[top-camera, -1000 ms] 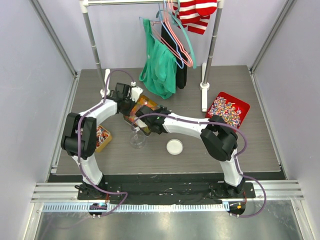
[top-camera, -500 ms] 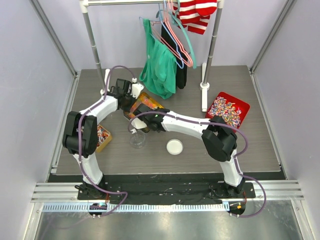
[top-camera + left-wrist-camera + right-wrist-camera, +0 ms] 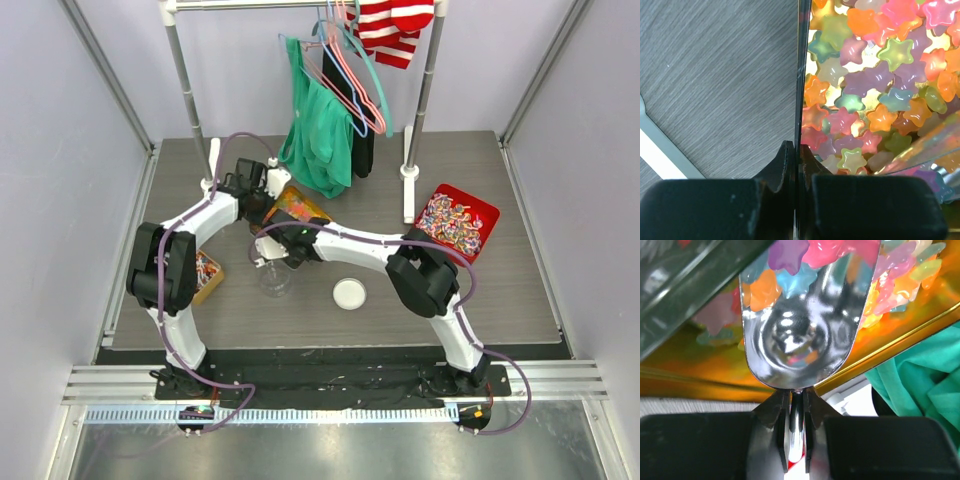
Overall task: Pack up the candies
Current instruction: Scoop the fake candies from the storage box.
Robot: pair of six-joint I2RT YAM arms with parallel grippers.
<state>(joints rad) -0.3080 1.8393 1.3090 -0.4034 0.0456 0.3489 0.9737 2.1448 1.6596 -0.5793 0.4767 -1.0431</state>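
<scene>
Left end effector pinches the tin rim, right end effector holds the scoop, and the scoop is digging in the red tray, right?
No. The right wrist view shows the scoop digging into the star candies in the gold tin, not the red tray.

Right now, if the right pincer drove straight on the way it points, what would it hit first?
The scoop in the right pincer leads, straight into the star candies in the gold tin; depth is unclear.
</scene>
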